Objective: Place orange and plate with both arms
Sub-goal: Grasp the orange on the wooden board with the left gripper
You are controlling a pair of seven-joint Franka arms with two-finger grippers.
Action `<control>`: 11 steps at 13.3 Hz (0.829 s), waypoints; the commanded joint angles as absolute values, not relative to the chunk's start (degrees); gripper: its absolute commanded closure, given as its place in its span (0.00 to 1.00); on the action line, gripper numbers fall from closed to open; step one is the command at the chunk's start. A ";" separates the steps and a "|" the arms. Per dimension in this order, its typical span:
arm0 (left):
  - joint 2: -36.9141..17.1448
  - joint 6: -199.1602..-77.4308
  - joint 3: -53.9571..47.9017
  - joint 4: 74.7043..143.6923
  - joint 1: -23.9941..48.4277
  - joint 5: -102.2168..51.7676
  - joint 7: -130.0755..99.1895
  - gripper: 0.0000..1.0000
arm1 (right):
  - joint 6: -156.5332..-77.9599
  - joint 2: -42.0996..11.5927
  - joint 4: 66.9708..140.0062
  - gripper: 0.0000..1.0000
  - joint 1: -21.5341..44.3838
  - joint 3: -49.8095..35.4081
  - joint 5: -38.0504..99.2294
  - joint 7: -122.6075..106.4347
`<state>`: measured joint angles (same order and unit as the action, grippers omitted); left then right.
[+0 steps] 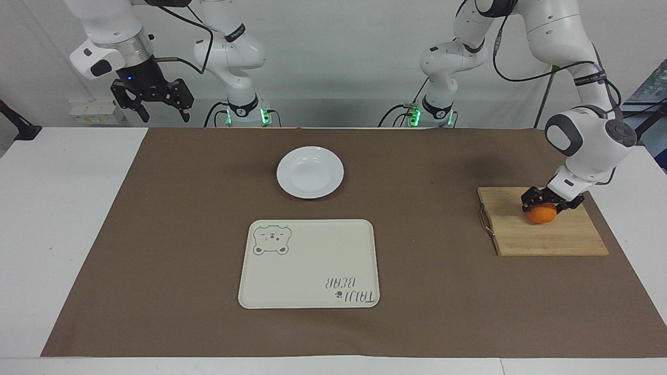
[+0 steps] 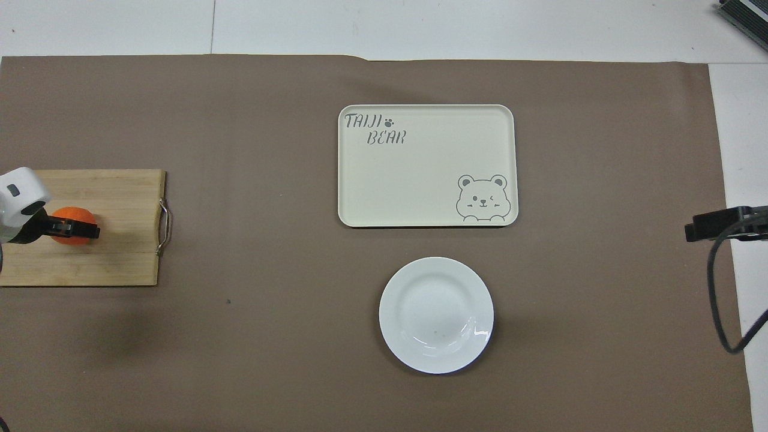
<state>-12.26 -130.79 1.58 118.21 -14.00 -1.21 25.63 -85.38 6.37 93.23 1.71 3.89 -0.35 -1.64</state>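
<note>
1. White table (image 1: 62, 234) carries a brown mat (image 1: 443, 291).
2. On the mat: cream tray (image 1: 307, 276) at the middle.
3. Plate (image 1: 310, 172) nearer the robots than the tray.
4. Wooden board (image 1: 552, 239) toward the left arm's end.

Orange (image 1: 542, 215) on board (image 1: 563, 239) (plate (image 1: 310, 172) nearer robots than tray (image 1: 312, 271))
</note>
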 commanded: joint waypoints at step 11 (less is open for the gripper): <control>-4.66 -128.94 0.79 119.62 -7.13 -1.93 25.31 1.00 | -85.25 7.74 94.83 0.00 0.97 3.60 -0.88 -3.08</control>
<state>-7.31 -130.32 0.15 118.19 -9.76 -1.25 25.50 -85.38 6.39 93.25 1.71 3.89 -0.35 -1.64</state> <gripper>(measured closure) 0.229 0.000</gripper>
